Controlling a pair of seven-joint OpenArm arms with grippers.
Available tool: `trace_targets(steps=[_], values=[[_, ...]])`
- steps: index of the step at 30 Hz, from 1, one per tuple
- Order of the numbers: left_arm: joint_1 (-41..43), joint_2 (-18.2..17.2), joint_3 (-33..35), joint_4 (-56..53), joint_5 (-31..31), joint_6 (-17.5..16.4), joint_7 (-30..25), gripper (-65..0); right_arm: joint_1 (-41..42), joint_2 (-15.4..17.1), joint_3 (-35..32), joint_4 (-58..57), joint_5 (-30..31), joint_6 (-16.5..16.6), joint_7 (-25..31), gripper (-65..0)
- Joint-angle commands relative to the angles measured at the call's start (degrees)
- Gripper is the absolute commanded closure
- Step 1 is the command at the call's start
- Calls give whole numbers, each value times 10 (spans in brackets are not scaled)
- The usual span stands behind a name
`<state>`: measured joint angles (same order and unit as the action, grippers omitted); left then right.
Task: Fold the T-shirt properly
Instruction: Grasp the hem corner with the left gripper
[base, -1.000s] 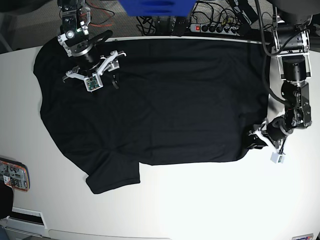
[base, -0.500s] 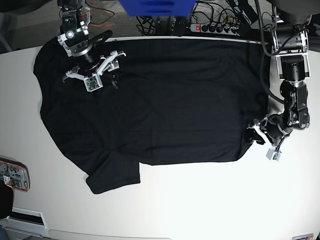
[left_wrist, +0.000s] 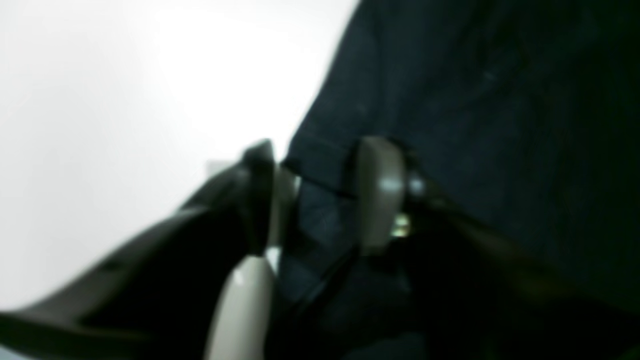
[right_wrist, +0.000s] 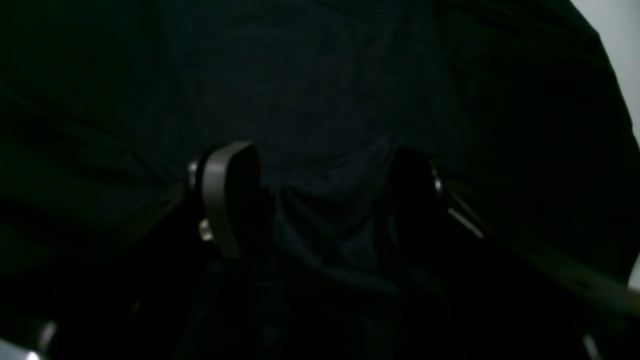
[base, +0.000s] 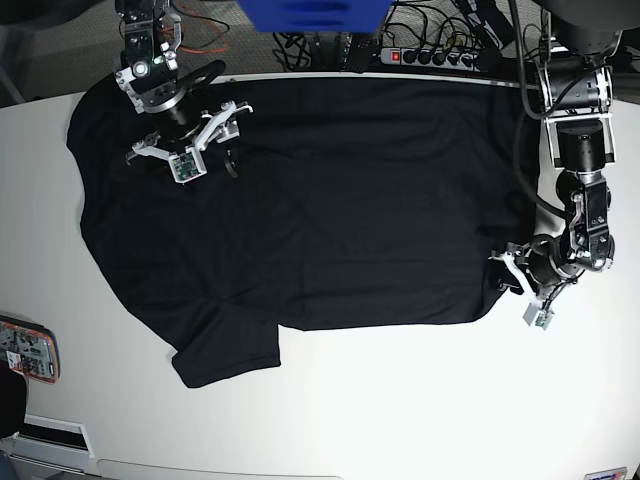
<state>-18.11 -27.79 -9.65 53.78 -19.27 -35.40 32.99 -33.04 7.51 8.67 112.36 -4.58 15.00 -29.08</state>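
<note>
Between the still parted pale fingers of the left gripper (left_wrist: 325, 195) is the hemmed edge of the large plain black short-sleeved cloth T-shirt (base: 300, 200), the jaws seen narrowing around a fold of the dark fabric in the blurred left wrist view, with the white tabletop (left_wrist: 125, 100) showing bright beside them. In the base view that gripper (base: 508, 277) is set at the garment's lower corner on the picture's right side, low against the table. The T-shirt is spread flat and open across the white table (base: 400, 400), its body filling most of the upper surface, one short sleeve lying toward the lower left of the base view. The right gripper (base: 190, 140) is held over the garment's upper left part in the base view, its white jaws spread wide; in the dim right wrist view its two fingers (right_wrist: 230, 200) are seen well apart above the black cloth (right_wrist: 325, 100), with a small pucker of fabric between them, though whether the cloth is touched cannot be told. A grey power strip with a red switch (base: 420, 55) lies beyond the table's far edge, and a small orange-and-white object (base: 25, 350) rests at the table's left edge.
</note>
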Motion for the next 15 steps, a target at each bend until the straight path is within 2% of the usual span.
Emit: trace_targets(steps=[1,5,15], values=[[-16,-11,-3,9,-9,0,-11,-143,-1,3,1,11,6,-3,15,-400],[-32,-6,-4,9,-6,0,-11,-1,-1,3,1,11,6,-3,15,-400],[-36,-6,-4,12,-8,0,-11,0,-1,4,1,11,6,-3,15,-400]])
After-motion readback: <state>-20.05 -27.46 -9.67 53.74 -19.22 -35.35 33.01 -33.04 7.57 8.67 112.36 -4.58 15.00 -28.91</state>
